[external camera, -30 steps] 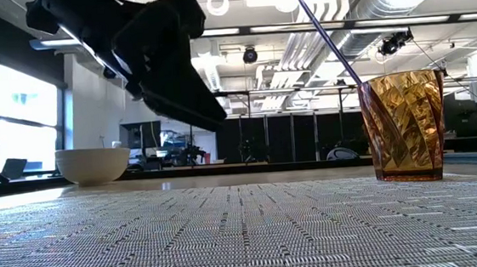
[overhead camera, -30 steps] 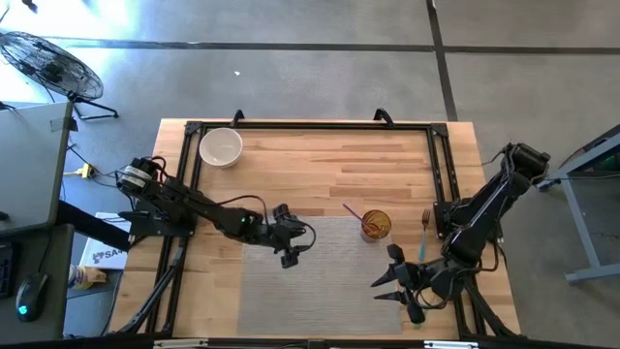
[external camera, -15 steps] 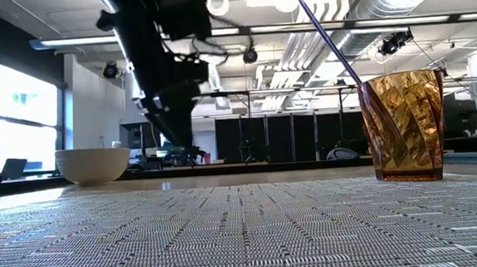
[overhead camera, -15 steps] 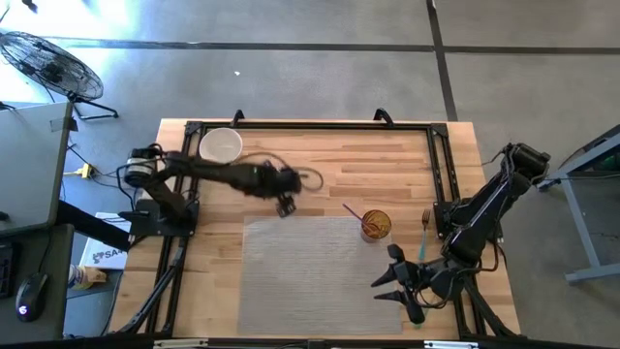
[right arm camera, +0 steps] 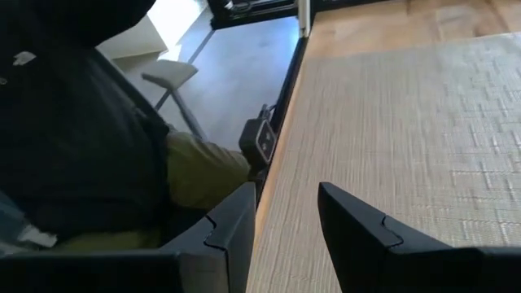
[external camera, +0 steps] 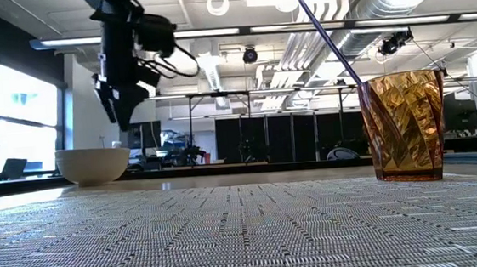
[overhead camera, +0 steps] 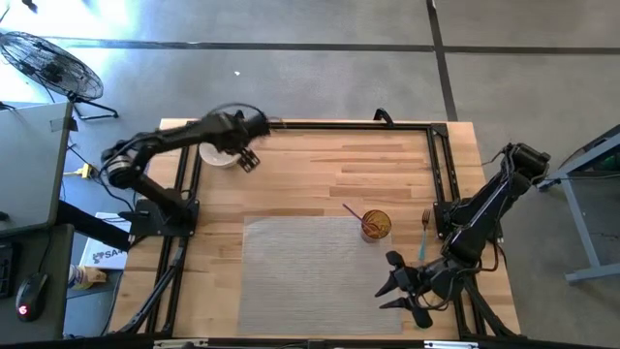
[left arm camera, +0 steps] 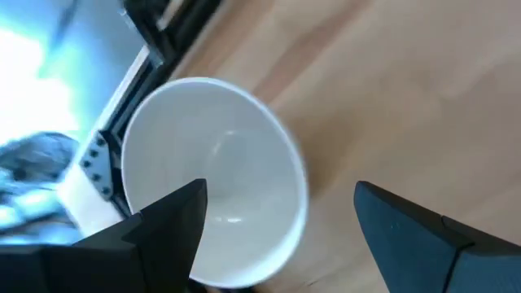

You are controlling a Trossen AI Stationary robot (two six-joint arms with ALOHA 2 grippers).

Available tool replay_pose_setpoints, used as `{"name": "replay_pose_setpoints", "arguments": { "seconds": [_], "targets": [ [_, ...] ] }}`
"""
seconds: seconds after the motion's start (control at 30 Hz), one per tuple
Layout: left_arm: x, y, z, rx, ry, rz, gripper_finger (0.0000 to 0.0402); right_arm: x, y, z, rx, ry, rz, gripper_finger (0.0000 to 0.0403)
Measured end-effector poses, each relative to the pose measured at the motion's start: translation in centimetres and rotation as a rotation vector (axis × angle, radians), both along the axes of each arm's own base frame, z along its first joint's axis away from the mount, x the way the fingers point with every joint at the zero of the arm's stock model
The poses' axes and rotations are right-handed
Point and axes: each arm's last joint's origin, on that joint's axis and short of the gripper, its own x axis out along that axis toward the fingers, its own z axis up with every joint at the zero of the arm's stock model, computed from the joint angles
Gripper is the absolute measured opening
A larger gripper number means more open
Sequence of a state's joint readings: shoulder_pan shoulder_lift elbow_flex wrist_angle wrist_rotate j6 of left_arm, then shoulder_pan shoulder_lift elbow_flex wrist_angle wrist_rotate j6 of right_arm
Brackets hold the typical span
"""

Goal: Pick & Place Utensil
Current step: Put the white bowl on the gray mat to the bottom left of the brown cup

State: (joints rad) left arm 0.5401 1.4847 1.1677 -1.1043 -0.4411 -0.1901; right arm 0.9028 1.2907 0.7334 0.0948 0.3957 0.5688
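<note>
I see a wood table (overhead camera: 320, 165) with grey mat (overhead camera: 310, 271), concrete floor (overhead camera: 291, 78) around; left pincer (overhead camera: 248, 161) spread over bowl (overhead camera: 215, 155), right pincer (overhead camera: 395, 291) part-spread, empty.

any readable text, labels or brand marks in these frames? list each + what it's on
"SA": only these letters can be read, on a white box on the floor beside the table's left edge, high view; the rest is cut off by the frame rail.
Nothing readable on the white bowl, amber cup, woven mat or the arms.
Background room in the low view: no legible signs.
</note>
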Motion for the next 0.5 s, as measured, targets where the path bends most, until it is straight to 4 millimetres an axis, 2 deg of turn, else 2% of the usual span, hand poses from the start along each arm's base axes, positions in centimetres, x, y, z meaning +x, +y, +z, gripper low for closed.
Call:
{"name": "replay_pose_setpoints", "arguments": {
  "seconds": [0.1,0.2,0.3,0.5],
  "targets": [
    [-1.8,1.4,0.8,-0.071,-0.087,0.059,0.0305,0.0,0.1,0.0,0.007,0.009,0.023,0.0129],
    [-2.8,2.1,0.7,-0.138,-0.087,0.079,0.0305,-0.1,0.1,0.0,0.009,0.012,0.03,0.0129],
    [-3.7,2.6,-0.3,-0.134,-0.044,0.091,0.0305,-0.1,0.1,0.0,0.009,0.011,0.03,0.0129],
    [-4.2,3.0,-3.2,-0.256,-0.149,0.015,0.0305,-0.1,0.1,0.0,0.009,0.011,0.029,0.0129]
  ]
}}
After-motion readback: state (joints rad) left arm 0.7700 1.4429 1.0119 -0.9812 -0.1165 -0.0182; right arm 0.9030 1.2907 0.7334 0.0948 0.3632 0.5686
